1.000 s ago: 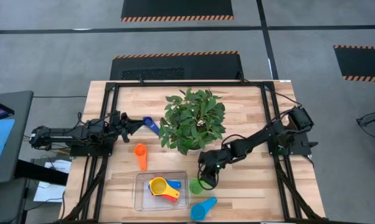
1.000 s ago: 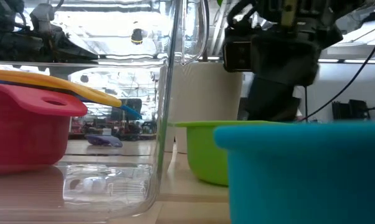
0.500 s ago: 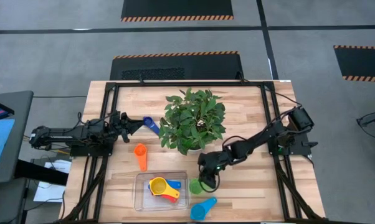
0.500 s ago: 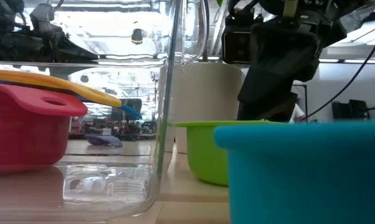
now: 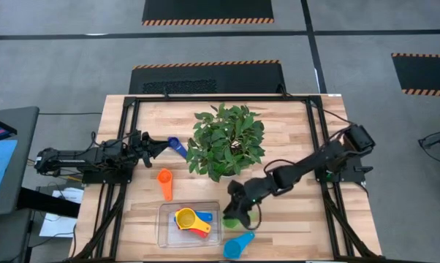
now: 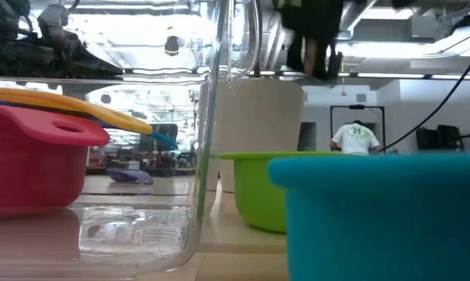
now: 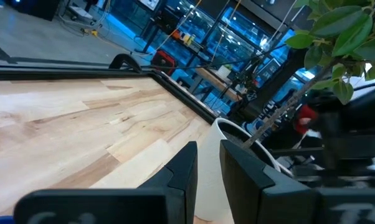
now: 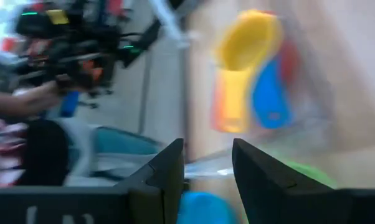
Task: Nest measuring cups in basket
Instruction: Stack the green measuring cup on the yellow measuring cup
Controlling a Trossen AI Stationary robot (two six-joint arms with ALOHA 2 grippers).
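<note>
On the pale wooden table (image 5: 278, 117) framed by black rails, we see a potted plant (image 5: 225, 142) in the middle and the clear basket (image 5: 164, 232) near the front edge, already holding a nest of cups with the yellow cup (image 5: 184, 218) on top, the red one under it and a blue handle showing beside them.

The relation that matters: the green cup (image 5: 230, 218) stands on the table just outside the basket's right wall, and the right gripper (image 5: 234, 208) hangs directly over it, so the cup lies below the fingers and the basket lies to the gripper's left. In the right wrist view its two fingers stand apart with nothing between them. We judge the right arm much the nearer one for this cup.

The light blue cup (image 5: 238, 245) lies just in front of the green one, handle pointing back and right. The orange cup (image 5: 165, 183) sits behind the basket, its handle running toward the front edge.

The left gripper (image 5: 148, 146) waits near the left edge, beside the dark blue cup (image 5: 175, 145); its fingers show a narrow gap and hold nothing.
</note>
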